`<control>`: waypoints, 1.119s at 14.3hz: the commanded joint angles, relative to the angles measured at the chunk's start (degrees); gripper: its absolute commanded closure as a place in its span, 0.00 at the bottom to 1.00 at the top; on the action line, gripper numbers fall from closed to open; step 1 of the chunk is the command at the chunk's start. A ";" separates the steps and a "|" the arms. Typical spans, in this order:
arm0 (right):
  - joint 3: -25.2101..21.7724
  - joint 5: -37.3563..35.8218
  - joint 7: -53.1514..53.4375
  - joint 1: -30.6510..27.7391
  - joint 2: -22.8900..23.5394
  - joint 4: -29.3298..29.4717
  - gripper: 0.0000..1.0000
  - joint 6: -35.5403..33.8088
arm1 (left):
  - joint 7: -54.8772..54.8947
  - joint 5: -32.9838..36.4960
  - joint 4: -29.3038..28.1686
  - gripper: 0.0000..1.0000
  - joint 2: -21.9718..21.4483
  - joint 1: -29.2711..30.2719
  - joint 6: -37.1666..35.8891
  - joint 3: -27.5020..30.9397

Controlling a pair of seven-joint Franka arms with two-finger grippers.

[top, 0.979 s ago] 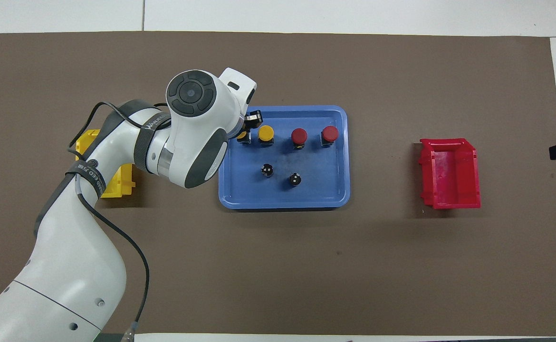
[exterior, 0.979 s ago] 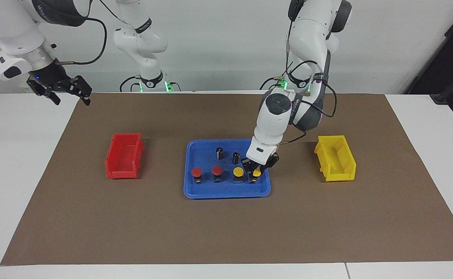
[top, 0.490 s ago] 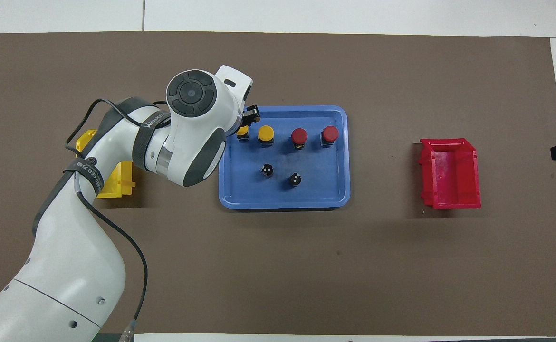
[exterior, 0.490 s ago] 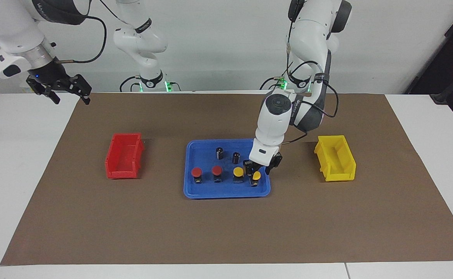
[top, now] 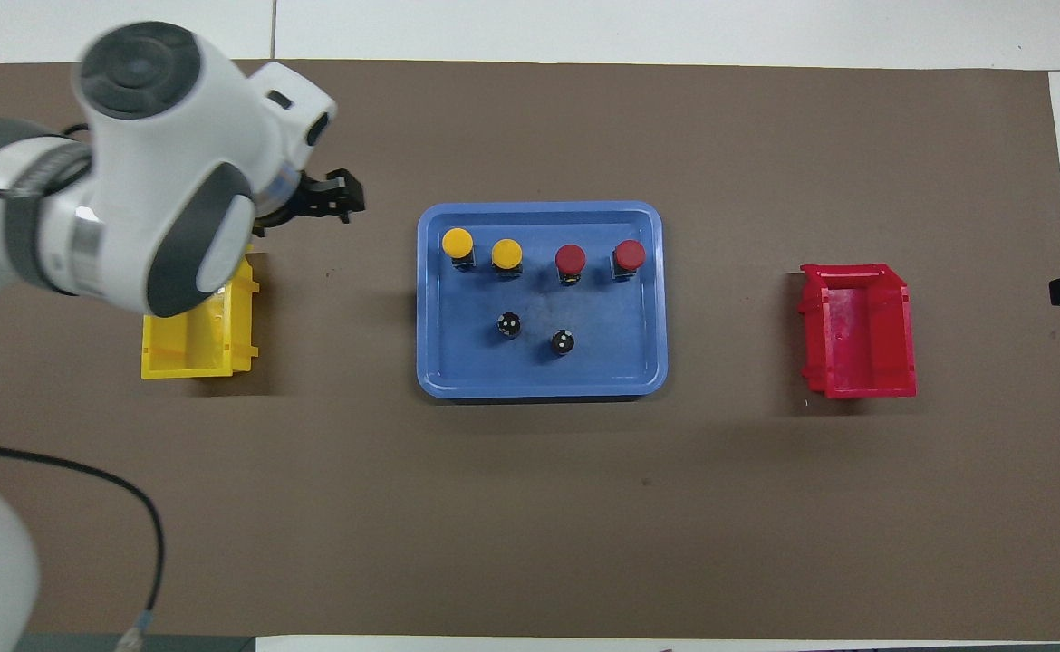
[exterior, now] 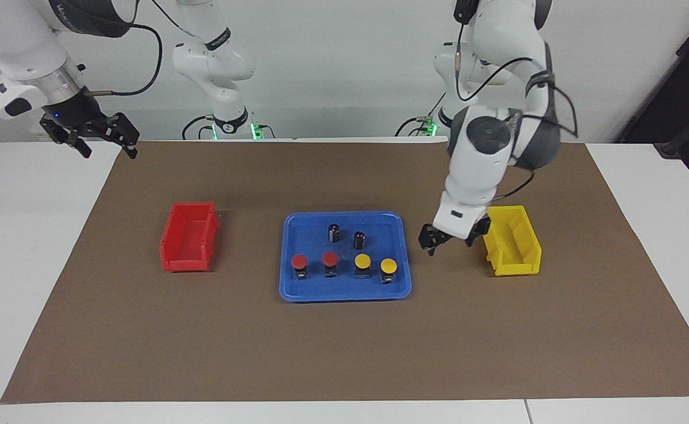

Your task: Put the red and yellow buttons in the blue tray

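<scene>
With all four red and yellow buttons (exterior: 344,267) standing in the blue tray (exterior: 308,290), keep the empty, open left hand (exterior: 448,241) raised over the surface while the open right hand (exterior: 98,136) waits.

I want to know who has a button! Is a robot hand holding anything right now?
No. The left hand is open and empty over the mat; the right hand waits open. All four buttons stand in the blue tray.

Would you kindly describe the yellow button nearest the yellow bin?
Find the blue tray mid-table. Four capped buttons line its edge farthest from the robots. The yellow button ending that row, toward the left arm's end, is it; its neighbour is yellow too.
</scene>
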 commanded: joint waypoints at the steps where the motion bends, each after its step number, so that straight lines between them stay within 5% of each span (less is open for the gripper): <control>1: 0.02 -0.09 -0.68 -0.03 -1.35 -1.41 0.00 0.02 | 11.32 -1.46 -5.75 0.00 -9.24 8.50 -4.20 -0.50; 4: 0.02 -0.18 -0.50 -0.29 -1.35 -1.50 0.00 0.11 | 16.03 -5.60 -7.35 0.00 -14.71 14.86 -11.57 -0.33; 9: 0.02 -0.44 3.10 0.15 -1.35 -2.11 0.00 1.78 | 16.64 -5.96 -12.80 0.00 -17.62 19.69 -8.52 -0.33; 16: 0.02 -0.62 2.49 -0.20 -1.44 -2.11 0.00 1.96 | 23.41 -6.04 -10.52 0.00 -17.44 14.00 -8.51 6.79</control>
